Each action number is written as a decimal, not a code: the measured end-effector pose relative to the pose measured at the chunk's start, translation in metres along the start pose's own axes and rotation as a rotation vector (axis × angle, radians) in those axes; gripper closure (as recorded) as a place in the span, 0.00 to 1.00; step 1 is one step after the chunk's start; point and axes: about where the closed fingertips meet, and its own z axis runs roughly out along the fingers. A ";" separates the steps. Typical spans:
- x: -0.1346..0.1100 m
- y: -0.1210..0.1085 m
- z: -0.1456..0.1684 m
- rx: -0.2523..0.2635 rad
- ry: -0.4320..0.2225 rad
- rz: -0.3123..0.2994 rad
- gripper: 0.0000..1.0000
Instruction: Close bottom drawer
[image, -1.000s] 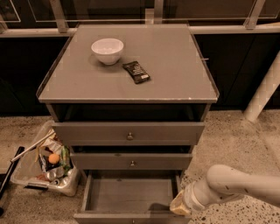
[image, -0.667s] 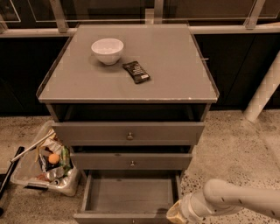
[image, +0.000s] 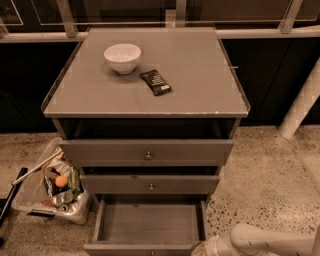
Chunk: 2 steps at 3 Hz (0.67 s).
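The bottom drawer (image: 150, 223) of the grey cabinet (image: 200, 75) stands pulled far out, its plain grey floor bare. Its slim front (image: 135, 248) lies along the lower edge of the camera view, and its knob just shows at that edge. My gripper (image: 204, 248) is at the very bottom of the view, next to the front right corner of that drawer and mostly cut off. Its white arm (image: 265, 243) comes in from the right. The middle drawer (image: 150, 184) and the top drawer (image: 146, 152) each show a small knob and stick out a little.
A white bowl (image: 122, 57) and a dark packet (image: 155, 82) lie on the cabinet top. A clear bin of rubbish (image: 52, 187) sits on the speckled floor left of the cabinet. A white post (image: 302, 102) slants at the right. Dark panels stand behind.
My arm has dropped lower and moved left toward the bottom drawer's front right corner, so the gripper is now mostly below the view. The drawer has not visibly moved.
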 end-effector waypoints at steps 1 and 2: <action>0.019 -0.021 0.021 0.019 -0.031 0.060 1.00; 0.025 -0.028 0.046 0.010 -0.053 0.101 1.00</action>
